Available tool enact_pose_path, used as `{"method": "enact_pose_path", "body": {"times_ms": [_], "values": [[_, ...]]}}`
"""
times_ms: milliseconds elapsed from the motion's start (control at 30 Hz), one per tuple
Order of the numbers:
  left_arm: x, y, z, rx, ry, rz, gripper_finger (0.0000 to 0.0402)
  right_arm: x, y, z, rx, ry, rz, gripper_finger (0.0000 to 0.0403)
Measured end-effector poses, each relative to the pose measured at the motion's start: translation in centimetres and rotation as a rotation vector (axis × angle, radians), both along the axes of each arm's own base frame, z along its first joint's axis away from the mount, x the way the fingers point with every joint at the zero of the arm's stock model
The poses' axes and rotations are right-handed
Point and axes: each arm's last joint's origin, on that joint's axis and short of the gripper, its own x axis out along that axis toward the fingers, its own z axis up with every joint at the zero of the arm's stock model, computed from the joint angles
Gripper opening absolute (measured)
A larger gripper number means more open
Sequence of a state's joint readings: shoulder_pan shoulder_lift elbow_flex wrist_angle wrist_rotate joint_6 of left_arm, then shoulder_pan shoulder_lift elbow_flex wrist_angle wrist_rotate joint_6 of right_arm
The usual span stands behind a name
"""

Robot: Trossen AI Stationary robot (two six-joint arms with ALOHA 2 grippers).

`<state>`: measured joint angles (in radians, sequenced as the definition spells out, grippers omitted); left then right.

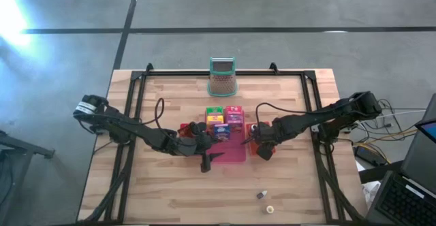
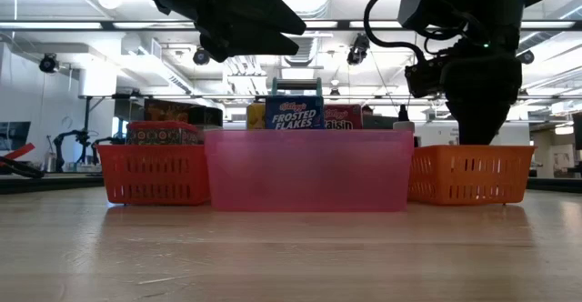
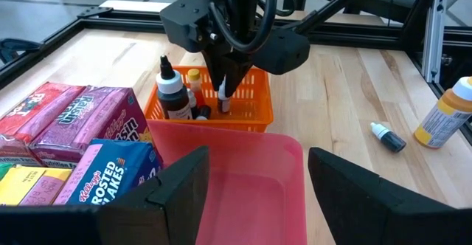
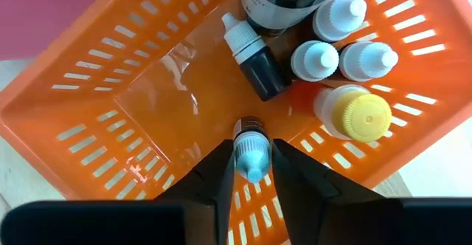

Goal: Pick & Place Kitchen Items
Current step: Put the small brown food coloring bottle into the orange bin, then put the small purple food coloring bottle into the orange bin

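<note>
The right tool [image 4: 251,173] hangs inside the orange basket [image 4: 96,90], its fingers [image 4: 214,178] just to either side of a small dark bottle [image 4: 248,155] with a pale blue cap; whether they are clamped on it or have let go cannot be told. In the same basket stand several white-capped bottles [image 4: 313,59], a yellow-capped bottle [image 4: 358,116] and a large dark bottle [image 3: 172,97], with one white-capped bottle [image 4: 254,57] lying tilted among them. The left tool [image 3: 258,190] hovers over the pink bin [image 3: 251,178] with its fingers spread wide and nothing between them. At the far end of that bin stand the cereal boxes, a blue Frosted Flakes box [image 3: 110,175] in front, with pink boxes [image 3: 88,116] and a yellow box [image 3: 26,186] beside it. A red basket [image 2: 155,173] sits on the other side of the bin. Out on the surface [image 1: 170,192], well apart from the baskets, a small dropper bottle [image 3: 389,137] lies on its side near an upright orange bottle [image 3: 445,116]. The box grater [image 1: 222,79] stands at the far edge.
</note>
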<state>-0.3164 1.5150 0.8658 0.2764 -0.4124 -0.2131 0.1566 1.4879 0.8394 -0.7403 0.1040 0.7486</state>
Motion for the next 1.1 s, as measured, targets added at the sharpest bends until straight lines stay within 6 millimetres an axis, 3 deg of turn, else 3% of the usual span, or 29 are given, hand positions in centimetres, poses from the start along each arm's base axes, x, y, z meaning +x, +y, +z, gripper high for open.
{"method": "enact_pose_path", "body": {"times_ms": [400,633,900,1100], "values": [[0.0,0.0,0.0,0.0,0.001,0.0,0.0236,0.1,0.0,0.1,-0.007,-0.014,0.037,0.0154],[0.0,0.0,0.0,0.0,0.0,0.0,0.0236,0.2,0.1,0.9,-0.015,-0.044,0.065,0.0171],[0.0,0.0,0.0,0.0,0.001,0.0,0.0236,0.9,1.7,5.7,-0.077,-0.189,0.157,0.0142],[0.0,0.0,-0.1,0.0,0.002,0.0,0.0236,1.6,5.5,10.4,-0.082,-0.354,0.338,0.0121]]}}
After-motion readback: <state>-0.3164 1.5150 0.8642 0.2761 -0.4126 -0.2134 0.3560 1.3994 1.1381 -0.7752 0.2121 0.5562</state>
